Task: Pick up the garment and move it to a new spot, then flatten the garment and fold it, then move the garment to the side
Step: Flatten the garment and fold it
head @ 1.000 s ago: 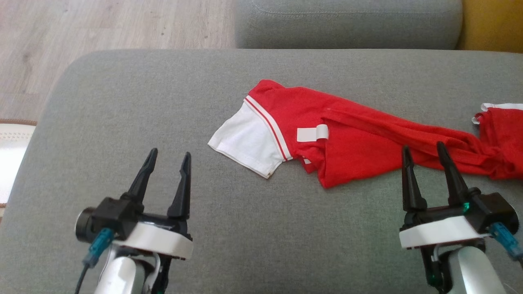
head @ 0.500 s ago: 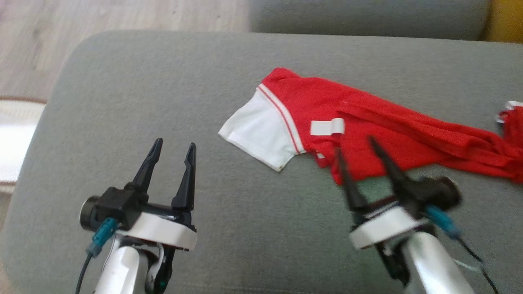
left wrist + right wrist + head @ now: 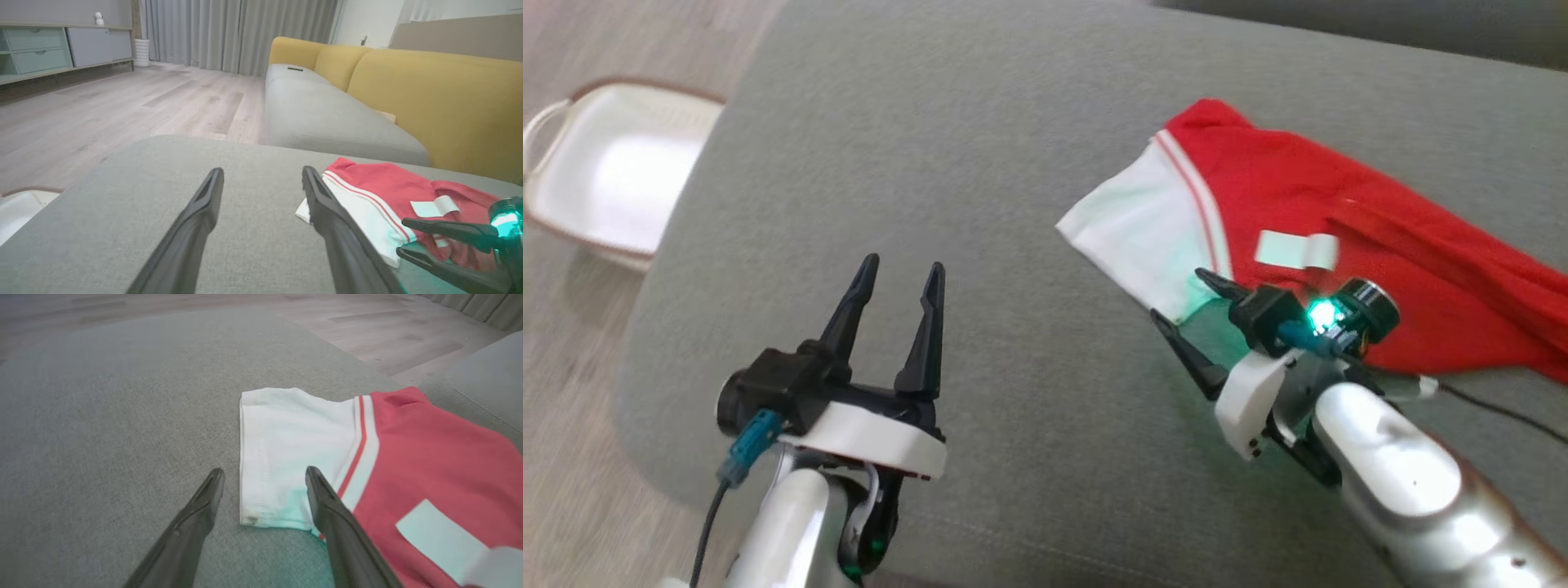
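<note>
The red cloth garment (image 3: pixel 1339 204) with a white short sleeve (image 3: pixel 1143 237) lies rumpled on the grey fabric sofa cushion (image 3: pixel 980 163). The right gripper (image 3: pixel 1178 294), fingers (image 3: pixel 192 522) spread, brackets the sleeve's near corner; it should dip low and pinch both layers. The left gripper (image 3: pixel 905 264) hovers with fingers spread, well apart from the garment. A second ago the right gripper sat by the red hem, and the head has since turned.

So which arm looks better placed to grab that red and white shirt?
Right: the right fingers, open, frame the garment's white sleeve corner; the left fingers hover over cushion, apart from it.
</note>
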`<state>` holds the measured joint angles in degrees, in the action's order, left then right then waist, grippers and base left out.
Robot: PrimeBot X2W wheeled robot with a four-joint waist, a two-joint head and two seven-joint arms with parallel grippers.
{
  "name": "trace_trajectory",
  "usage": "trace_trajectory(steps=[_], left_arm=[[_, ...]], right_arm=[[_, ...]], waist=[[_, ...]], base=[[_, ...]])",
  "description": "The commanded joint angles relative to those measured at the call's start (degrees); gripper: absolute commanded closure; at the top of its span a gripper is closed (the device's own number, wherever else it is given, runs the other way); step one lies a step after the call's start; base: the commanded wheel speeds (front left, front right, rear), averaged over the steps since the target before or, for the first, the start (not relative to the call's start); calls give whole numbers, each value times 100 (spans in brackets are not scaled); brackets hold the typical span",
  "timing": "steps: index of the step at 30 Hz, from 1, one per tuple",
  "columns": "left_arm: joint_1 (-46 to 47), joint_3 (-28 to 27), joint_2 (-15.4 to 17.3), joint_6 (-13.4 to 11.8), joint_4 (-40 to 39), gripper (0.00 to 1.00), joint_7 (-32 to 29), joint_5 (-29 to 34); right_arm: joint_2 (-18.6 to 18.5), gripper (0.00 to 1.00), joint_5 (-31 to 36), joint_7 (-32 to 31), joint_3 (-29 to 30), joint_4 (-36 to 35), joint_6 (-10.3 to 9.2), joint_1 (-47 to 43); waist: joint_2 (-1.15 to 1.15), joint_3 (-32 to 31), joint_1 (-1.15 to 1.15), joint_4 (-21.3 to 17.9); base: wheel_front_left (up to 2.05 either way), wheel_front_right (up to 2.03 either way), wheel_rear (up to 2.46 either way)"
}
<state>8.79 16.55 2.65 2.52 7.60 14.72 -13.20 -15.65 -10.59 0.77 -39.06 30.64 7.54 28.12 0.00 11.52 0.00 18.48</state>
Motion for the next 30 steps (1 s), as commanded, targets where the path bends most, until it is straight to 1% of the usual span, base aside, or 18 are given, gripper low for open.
trace_trajectory(steps=[1,5,9,10,11,12,18,23,26,30], left_arm=[[261,-143,23,-34,-185,0,28,-32],[266,-73,23,-93,-185,0,28,-109],[265,-56,23,-135,-192,0,28,-138],[266,-55,23,-145,-193,0,28,-145],[271,-50,23,-150,-192,0,28,-151],[278,-47,23,-151,-191,0,28,-156],[324,-26,23,-156,-176,0,28,-159],[309,-26,23,-150,-166,0,28,-151],[302,2,23,-145,-181,0,28,-165],[358,56,23,-148,-235,0,28,-209]], right_arm=[[-19,0,-43,-20,-115,-68,-5,167],[-83,0,-146,-170,-503,446,-5,446],[-85,0,-154,-338,-758,905,-5,667],[-68,19,-145,-360,-794,1000,-5,717],[-44,58,-135,-356,-818,1079,-5,763],[-19,100,-101,-337,-864,1145,-5,808],[181,100,-110,17,-868,1283,-5,1179],[202,100,-264,329,-486,1163,-5,1771],[24,100,-379,321,-164,1134,-5,2264],[-423,100,-482,190,263,1291,-5,2969]], waist=[[0,144,0,184],[0,210,0,308],[0,234,0,320],[0,236,0,309],[0,237,0,293],[0,234,0,266],[0,176,0,84],[0,97,0,-73],[0,109,0,-123],[0,241,0,-103]], base=[[0,0,0],[0,0,0],[0,0,0],[0,0,0],[0,0,0],[0,0,0],[0,0,0],[0,0,0],[0,0,0],[0,0,0]])
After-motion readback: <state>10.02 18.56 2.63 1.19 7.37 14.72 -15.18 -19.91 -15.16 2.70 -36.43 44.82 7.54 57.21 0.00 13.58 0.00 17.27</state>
